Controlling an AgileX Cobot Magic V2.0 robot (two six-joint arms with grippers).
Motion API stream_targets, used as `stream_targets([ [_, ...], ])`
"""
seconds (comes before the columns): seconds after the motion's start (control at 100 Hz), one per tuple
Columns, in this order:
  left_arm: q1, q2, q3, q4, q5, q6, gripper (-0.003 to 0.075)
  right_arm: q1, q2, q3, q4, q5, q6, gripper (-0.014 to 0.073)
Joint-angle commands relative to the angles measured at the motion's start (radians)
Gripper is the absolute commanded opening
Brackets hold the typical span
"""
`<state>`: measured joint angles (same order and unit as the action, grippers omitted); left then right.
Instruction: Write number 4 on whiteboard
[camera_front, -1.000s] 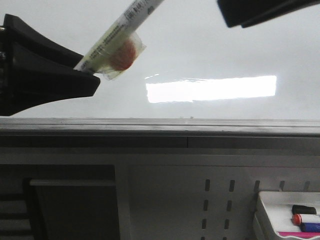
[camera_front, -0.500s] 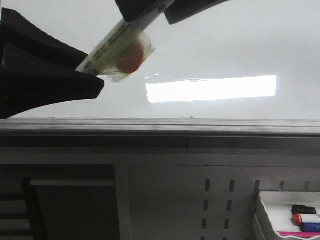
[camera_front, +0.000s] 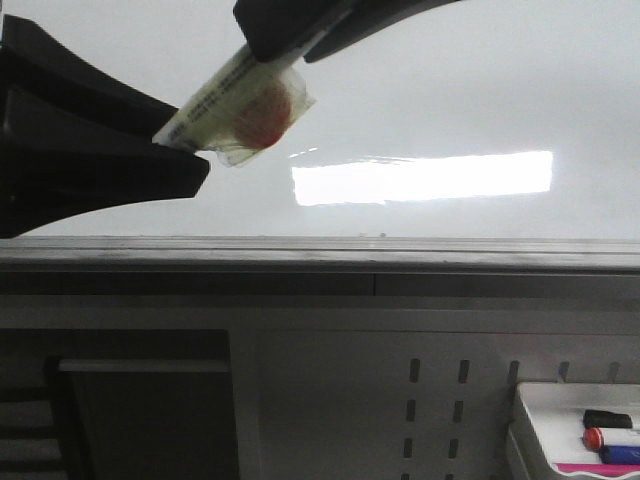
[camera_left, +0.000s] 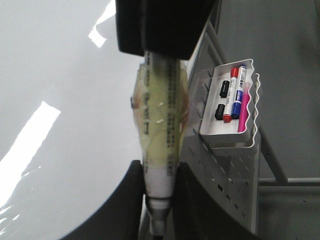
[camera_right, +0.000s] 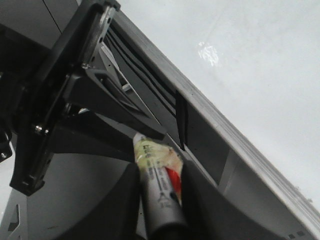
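The whiteboard (camera_front: 450, 90) fills the upper front view, glossy white with a bright light reflection and a grey rail (camera_front: 320, 255) below. No number 4 shows on it. A white marker (camera_front: 235, 100) wrapped in yellowish tape with a red patch slants between both grippers. My left gripper (camera_front: 185, 150) is shut on its lower, tip end, also seen in the left wrist view (camera_left: 157, 200). My right gripper (camera_front: 290, 40) is closed around its upper end, and the marker (camera_right: 155, 175) sits between its fingers in the right wrist view. The marker's tip is hidden.
A small white tray (camera_front: 530, 420) with black, red, blue and pink markers hangs on the grey perforated panel at the lower right, also in the left wrist view (camera_left: 220, 137). A dark opening lies below the rail at the left.
My right gripper came in from the upper right and closed its fingers around the marker's upper end. The left gripper and marker shifted slightly right.
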<state>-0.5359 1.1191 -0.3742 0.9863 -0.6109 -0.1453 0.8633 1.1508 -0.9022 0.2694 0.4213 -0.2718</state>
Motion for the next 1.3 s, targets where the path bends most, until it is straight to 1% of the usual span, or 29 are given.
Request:
stream_targets([
  [0.0,-0.007,-0.019,-0.023,-0.041,-0.072,-0.005,-0.0018,0.002,-0.014,-0.037,-0.002,-0.046,-0.010,0.0043],
  [0.07,-0.007,-0.019,-0.023,-0.041,-0.085,-0.005,0.0010,0.002,-0.014,-0.037,-0.002,-0.045,-0.010,-0.0074],
  [0.15,-0.007,-0.019,-0.023,-0.041,-0.091,-0.005,0.0100,0.002,-0.014,-0.037,-0.002,-0.045,-0.010,-0.0070],
  [0.2,-0.007,-0.019,-0.023,-0.041,-0.091,-0.005,0.0181,0.002,-0.014,-0.037,-0.002,-0.045,-0.010,-0.0070],
  [0.28,-0.007,-0.019,-0.023,-0.057,-0.080,-0.005,0.0278,0.002,-0.014,-0.040,-0.002,-0.047,-0.010,-0.0070],
  [0.34,-0.007,-0.026,-0.023,-0.089,-0.040,-0.005,0.0307,0.002,-0.014,-0.042,-0.002,-0.049,-0.010,-0.0070],
  [0.48,-0.007,-0.081,-0.023,-0.245,0.122,-0.005,0.0305,-0.007,-0.014,-0.048,-0.002,-0.069,-0.010,-0.0070],
  [0.64,-0.007,-0.181,-0.023,-0.376,0.198,-0.005,0.0305,-0.069,0.016,-0.101,-0.002,-0.074,-0.010,-0.0070],
  [0.8,0.013,-0.257,-0.023,-0.494,0.317,-0.005,0.0305,-0.150,0.083,-0.184,-0.004,-0.076,-0.010,-0.0070],
  [0.95,0.056,-0.290,-0.023,-0.513,0.333,-0.005,0.0305,-0.202,0.163,-0.266,-0.028,-0.115,-0.010,-0.0070],
  [1.06,0.067,-0.292,-0.023,-0.513,0.335,-0.005,0.0305,-0.227,0.220,-0.313,-0.028,-0.134,-0.010,-0.0069],
  [1.16,0.067,-0.292,-0.023,-0.513,0.335,-0.005,0.0304,-0.238,0.257,-0.317,-0.028,-0.158,-0.010,-0.0064],
  [1.29,0.067,-0.292,-0.023,-0.513,0.337,-0.005,0.0303,-0.236,0.282,-0.302,-0.019,-0.152,-0.010,-0.0064],
])
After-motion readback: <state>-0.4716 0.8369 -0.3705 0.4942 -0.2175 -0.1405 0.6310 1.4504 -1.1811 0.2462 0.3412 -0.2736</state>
